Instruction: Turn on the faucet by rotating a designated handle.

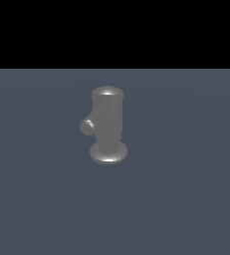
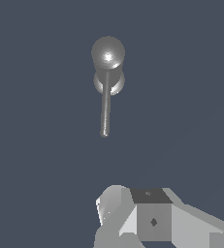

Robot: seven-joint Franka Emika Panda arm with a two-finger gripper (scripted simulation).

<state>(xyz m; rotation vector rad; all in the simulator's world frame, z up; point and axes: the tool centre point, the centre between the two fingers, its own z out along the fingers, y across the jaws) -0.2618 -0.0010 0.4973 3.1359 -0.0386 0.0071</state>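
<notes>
The faucet (image 1: 107, 119) is a dull grey upright cylinder with a domed top and a wide round foot, standing on the blue-grey floor. Its handle (image 1: 87, 126) shows end-on as a small knob on the exterior view's left of the cylinder. Seen from above in the wrist view, the faucet (image 2: 108, 53) has the handle (image 2: 105, 109) as a thin rod reaching toward my gripper (image 2: 147, 213). Only pale blocky parts of the gripper show at the picture's edge, well apart from the rod's tip. The arm does not appear in the exterior view.
A flat blue-grey floor (image 1: 186, 199) surrounds the faucet on all sides. A black band fills the background above it in the exterior view.
</notes>
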